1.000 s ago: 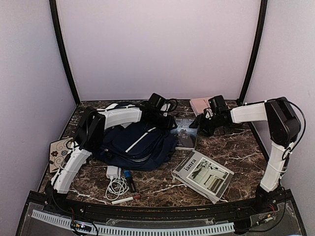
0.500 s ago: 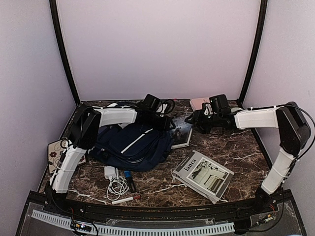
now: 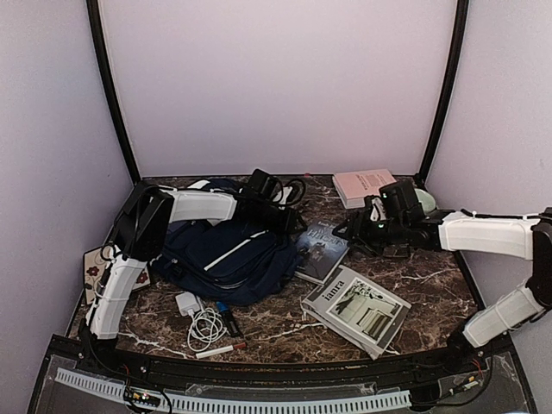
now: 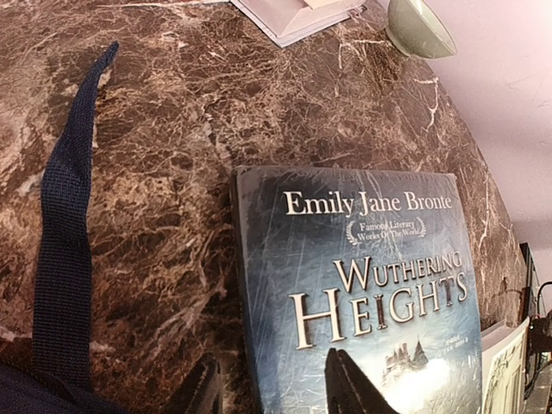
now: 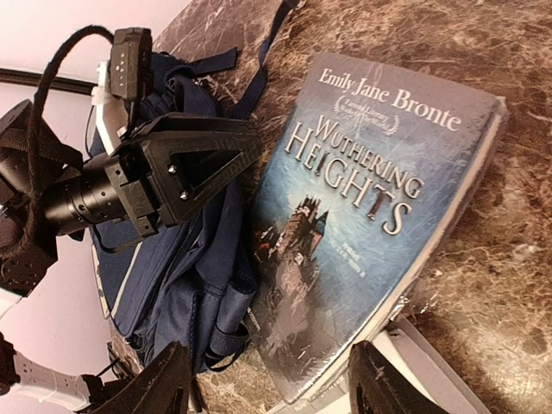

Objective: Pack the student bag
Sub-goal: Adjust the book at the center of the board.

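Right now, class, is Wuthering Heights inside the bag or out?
Out: Wuthering Heights lies cover-up on the marble table beside the student bag.

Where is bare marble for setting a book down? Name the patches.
Bare: the marble right of the grey book; the near strip between the white pen and that book. Crowded: around the student bag, charger cable and Wuthering Heights.

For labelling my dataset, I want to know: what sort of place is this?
Probably a staged robot test booth, not a real study room: plain pale lilac walls enclose a dark marble-patterned tabletop, with black corner posts.
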You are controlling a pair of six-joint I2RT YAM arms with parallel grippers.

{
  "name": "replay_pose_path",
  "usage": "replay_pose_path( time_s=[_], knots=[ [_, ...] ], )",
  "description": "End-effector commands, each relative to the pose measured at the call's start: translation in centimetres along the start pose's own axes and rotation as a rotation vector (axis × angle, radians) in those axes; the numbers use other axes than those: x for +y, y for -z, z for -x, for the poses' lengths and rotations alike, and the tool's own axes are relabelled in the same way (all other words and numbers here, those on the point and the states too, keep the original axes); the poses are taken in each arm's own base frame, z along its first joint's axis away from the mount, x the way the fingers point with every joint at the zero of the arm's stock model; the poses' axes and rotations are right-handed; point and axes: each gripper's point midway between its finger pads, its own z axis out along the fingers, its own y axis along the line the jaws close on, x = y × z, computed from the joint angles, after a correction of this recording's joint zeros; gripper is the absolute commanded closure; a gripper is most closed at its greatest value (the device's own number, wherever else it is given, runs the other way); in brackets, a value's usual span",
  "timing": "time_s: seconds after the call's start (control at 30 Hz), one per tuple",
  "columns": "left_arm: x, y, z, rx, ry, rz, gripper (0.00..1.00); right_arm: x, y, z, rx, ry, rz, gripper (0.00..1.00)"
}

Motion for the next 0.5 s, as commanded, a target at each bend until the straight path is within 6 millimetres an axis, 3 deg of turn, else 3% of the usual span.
replay_pose_path(
  time_s=[0.0, 0.17, 0.37, 0.47],
  knots=[
    [0.2, -0.5, -4.1, 0.124, 0.046, 0.012, 0.57, -4.1, 1.3, 0.6, -0.020, -0.027, -0.102, 0.36],
    [0.5, -0.4, -4.2, 0.128, 0.034, 0.029, 0.57, -6.4, 1.4, 3.7, -0.050, -0.073, -0.106, 0.25],
    [0.7, -0.4, -4.2, 0.127, 0.021, 0.041, 0.57, -8.0, -3.4, 4.4, 0.054, -0.083, -0.088, 0.22],
    [0.6, -0.3, -3.9, 0.124, 0.010, 0.042, 0.57, -7.2, -5.9, 5.1, 0.082, -0.097, -0.015, 0.24]
  ],
)
